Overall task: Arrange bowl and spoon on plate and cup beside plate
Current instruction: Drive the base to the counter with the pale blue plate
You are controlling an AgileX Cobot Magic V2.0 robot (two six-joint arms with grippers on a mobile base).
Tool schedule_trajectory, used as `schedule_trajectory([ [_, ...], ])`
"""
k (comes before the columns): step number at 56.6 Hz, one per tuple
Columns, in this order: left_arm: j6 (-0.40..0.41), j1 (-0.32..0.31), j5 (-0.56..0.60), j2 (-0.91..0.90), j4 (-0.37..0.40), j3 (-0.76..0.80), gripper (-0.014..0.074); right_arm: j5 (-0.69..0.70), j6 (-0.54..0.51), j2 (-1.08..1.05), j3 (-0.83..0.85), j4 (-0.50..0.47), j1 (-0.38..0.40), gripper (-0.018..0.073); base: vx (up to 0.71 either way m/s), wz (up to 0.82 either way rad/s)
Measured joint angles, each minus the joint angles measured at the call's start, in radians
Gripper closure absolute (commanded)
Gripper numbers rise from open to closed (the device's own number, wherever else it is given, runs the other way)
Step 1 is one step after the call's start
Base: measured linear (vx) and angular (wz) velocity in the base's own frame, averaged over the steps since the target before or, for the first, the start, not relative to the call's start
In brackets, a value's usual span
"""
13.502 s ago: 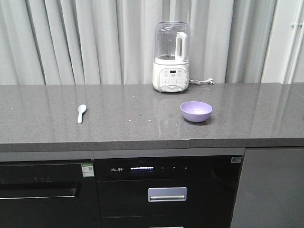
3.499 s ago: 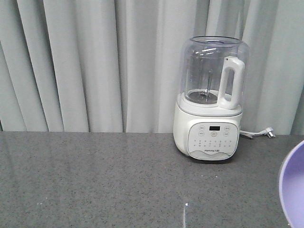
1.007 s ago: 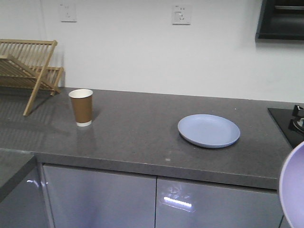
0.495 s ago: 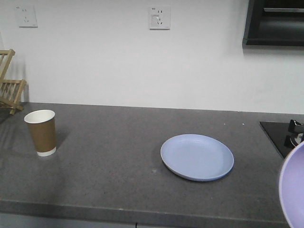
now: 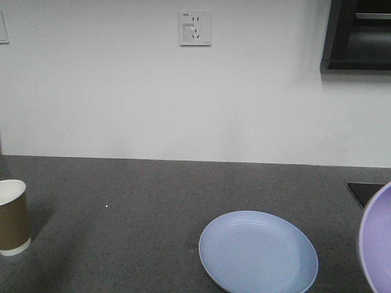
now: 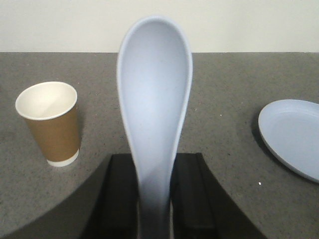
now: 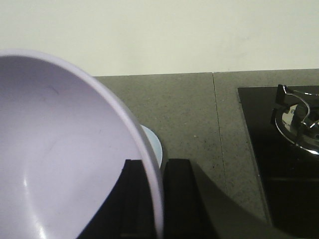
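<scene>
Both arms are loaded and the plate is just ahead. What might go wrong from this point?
1. The right hand pinches the bowl by its rim alone; it may slip or land crooked on the plate.
2. The left hand grips the spoon only at its handle end, so it may pivot when set down.
3. The cup stands on the left arm's side of the plate and might be knocked over.
</scene>
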State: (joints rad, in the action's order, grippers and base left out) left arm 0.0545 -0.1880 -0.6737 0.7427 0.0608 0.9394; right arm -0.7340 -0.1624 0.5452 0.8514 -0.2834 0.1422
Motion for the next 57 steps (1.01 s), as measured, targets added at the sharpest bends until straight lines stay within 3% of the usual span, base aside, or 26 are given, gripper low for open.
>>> schedule_trajectory([
  [23,0.000,0.000,0.000,0.000,0.000,0.000,0.0603,0.000,0.000,0.000,0.000,0.000,0.000,0.0568,0.21,-0.07],
  [57,0.000,0.000,0.000,0.000,0.000,0.000,0.0603,0.000,-0.002,0.000,0.000,0.000,0.000,0.0568,0.02,-0.02],
])
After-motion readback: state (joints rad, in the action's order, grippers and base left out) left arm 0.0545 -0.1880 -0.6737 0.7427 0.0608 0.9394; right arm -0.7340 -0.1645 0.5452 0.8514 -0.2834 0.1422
